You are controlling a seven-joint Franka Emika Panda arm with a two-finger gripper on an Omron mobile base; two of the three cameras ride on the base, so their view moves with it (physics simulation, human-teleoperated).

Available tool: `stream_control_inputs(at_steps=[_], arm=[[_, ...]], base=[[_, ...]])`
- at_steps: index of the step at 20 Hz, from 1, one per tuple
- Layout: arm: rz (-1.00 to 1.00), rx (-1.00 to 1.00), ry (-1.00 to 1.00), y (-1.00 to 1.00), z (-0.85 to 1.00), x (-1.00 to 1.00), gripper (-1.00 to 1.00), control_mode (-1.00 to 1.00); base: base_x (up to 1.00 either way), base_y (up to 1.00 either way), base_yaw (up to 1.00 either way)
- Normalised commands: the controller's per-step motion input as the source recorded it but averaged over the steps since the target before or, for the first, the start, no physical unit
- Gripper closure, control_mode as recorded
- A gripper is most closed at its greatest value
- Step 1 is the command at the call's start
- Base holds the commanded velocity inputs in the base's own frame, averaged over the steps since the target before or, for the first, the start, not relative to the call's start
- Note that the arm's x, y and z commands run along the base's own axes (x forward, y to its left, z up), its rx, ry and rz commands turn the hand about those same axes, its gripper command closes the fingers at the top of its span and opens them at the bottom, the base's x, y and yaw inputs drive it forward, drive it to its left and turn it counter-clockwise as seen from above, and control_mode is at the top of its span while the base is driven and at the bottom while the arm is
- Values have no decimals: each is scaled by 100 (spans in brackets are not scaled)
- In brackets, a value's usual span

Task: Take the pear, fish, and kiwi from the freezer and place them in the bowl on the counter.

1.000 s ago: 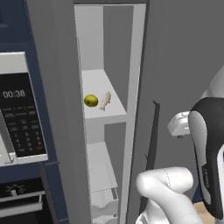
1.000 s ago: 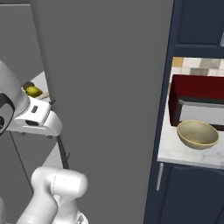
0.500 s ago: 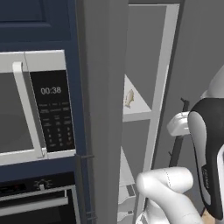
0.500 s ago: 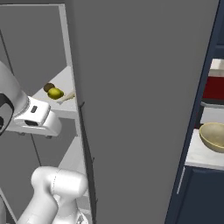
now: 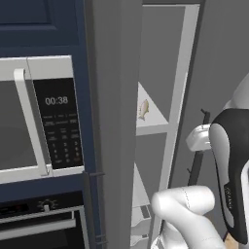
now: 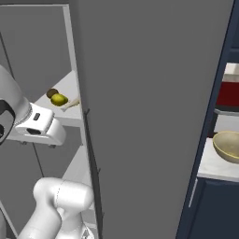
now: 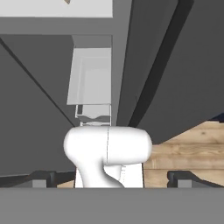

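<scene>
The freezer (image 5: 113, 121) stands with its grey door (image 6: 154, 116) swung out. On one white shelf (image 6: 70, 86) lie the dark brown kiwi (image 6: 52, 93), the yellow-green pear (image 6: 59, 99) and the pale fish (image 6: 70, 103). The left base view catches the fish (image 5: 143, 109) past the freezer's open door. The tan bowl (image 6: 228, 147) rests on the marble counter (image 6: 209, 167) to the right of the door. My gripper (image 7: 112, 178) is open with nothing between its widely spread fingertips (image 7: 43, 177). It hangs higher than the shelf, out in front of it, beside the door's inner face.
A silver microwave (image 5: 34, 116) with an oven below it is built in left of the freezer. The door's long dark handle (image 5: 196, 160) runs close by my hand. A red box (image 6: 228, 93) sits behind the bowl. White drawers (image 7: 89, 78) fill the freezer's lower part.
The whole picture has slid to the right, so the base has moved: the microwave has come into the left view and the bowl has gone to the right edge. The gripper stays open.
</scene>
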Motion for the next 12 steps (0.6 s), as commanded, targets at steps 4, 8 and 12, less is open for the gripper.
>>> stream_control_inputs(at_steps=[4,8,12], arm=[[0,0,0,0,0,0,-100,100],[0,0,0,0,0,0,-100,100],[0,0,0,0,0,0,-100,100]], base=[[3,47,13],[4,43,17],[3,28,11]])
